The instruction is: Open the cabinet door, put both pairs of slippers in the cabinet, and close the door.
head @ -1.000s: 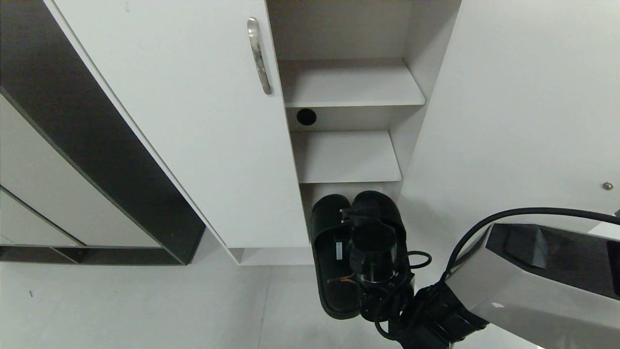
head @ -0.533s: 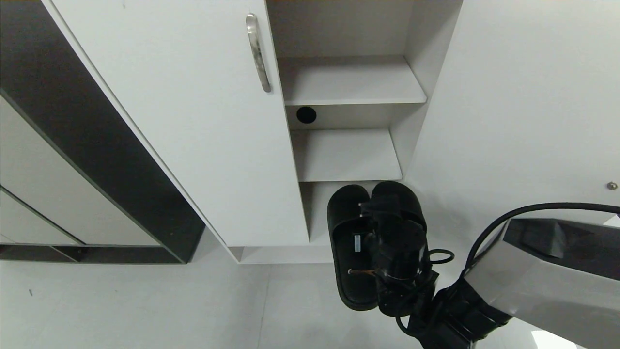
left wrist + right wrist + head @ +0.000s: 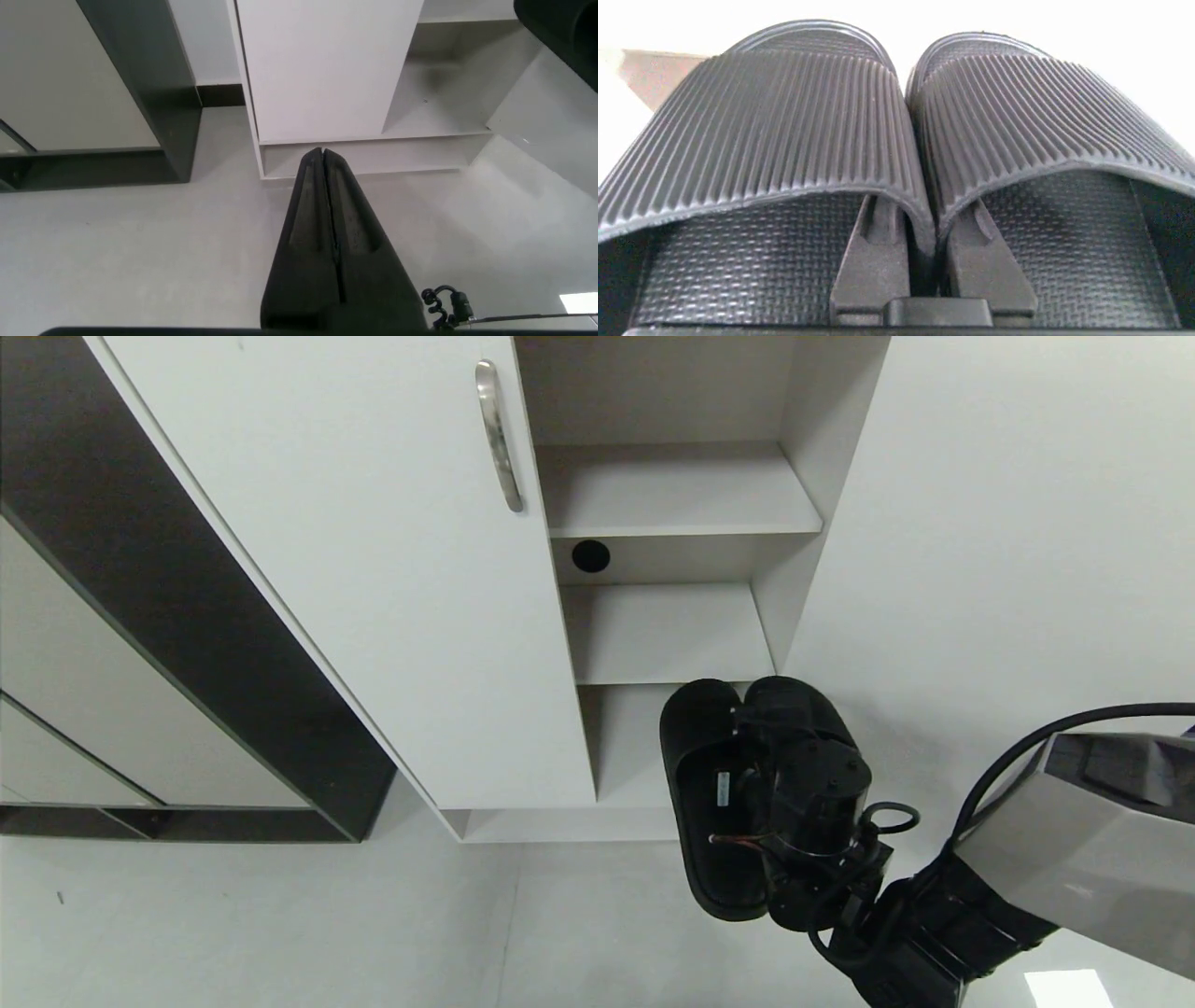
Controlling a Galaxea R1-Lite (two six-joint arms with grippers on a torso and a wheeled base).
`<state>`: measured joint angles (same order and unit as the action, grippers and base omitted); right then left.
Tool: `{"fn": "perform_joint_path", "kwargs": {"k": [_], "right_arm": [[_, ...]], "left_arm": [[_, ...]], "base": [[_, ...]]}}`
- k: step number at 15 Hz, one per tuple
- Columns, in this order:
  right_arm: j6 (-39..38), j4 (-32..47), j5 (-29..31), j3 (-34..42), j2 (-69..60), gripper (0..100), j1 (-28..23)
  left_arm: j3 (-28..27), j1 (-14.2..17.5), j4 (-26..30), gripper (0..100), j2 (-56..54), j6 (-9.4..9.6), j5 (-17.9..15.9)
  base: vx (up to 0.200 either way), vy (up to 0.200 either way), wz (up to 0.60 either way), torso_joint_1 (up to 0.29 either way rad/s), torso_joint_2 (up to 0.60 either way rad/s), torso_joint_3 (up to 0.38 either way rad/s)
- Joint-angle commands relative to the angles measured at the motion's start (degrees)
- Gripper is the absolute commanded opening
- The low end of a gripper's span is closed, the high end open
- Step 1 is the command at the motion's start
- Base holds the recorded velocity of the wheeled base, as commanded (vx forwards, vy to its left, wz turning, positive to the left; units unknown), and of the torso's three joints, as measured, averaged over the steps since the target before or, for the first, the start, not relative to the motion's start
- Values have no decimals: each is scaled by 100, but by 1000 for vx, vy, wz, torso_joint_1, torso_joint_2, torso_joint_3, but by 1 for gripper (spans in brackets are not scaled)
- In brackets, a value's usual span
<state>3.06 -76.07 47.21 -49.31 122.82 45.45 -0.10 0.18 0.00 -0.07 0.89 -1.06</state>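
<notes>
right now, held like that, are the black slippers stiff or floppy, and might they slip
Probably stiff: the slippers hang from the jaws by their straps alone, yet the soles look straight. The ribbed straps and textured footbeds suggest rubbery foam, likely light and grippy. Pinched only at the inner strap edges, they may twist if bumped.

Slippers (image 3: 695, 747): black throughout. Straps (image 3: 785, 121) ribbed in fine parallel ridges; footbeds (image 3: 738, 252) carry a small woven-looking emboss. Cabinet (image 3: 667, 490): white shelves and walls, 1 black round hole (image 3: 590, 557) in back panel. Door (image 3: 373, 569) white; handle (image 3: 498, 439) brushed silver. Side board (image 3: 112, 523) left of door: charcoal. Left gripper (image 3: 323, 163) matte black. Floor (image 3: 280, 924) pale grey.
</notes>
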Motion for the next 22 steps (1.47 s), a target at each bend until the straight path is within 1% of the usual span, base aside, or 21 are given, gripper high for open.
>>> {"fn": "perform_joint_path", "kwargs": {"k": [1,5,7,10,12,13,14,16,22], "right_arm": [[2,-4,-2,18,-48,0,8],[2,-4,-19,9,-30,0,26],[107,-31,-116,9,-30,0,122],[125,22,-353,-386,190,0,342],[72,417,-406,-861,374,0,351],[63,444,-406,-878,383,0,351],[-244,813,-406,-1239,453,0,351],[-737,1446,-406,-1546,462,0,342],[-745,1525,-406,-1476,453,0,351]], "left_arm": [[1,-1,0,0,7,-1,1],[1,-1,0,0,7,-1,1],[1,-1,0,0,7,-1,1],[1,-1,0,0,7,-1,1],[1,-1,0,0,7,8,-8],[1,-1,0,0,7,8,-8],[1,-1,0,0,7,8,-8],[1,-1,0,0,7,8,1],[1,-1,0,0,7,8,-8]], "base": [[0,0,0,0,0,0],[0,0,0,0,0,0],[0,0,0,0,0,0],[0,0,0,0,0,0],[0,0,0,0,0,0],[0,0,0,0,0,0],[0,0,0,0,0,0],[0,0,0,0,0,0],[0,0,0,0,0,0]]}}
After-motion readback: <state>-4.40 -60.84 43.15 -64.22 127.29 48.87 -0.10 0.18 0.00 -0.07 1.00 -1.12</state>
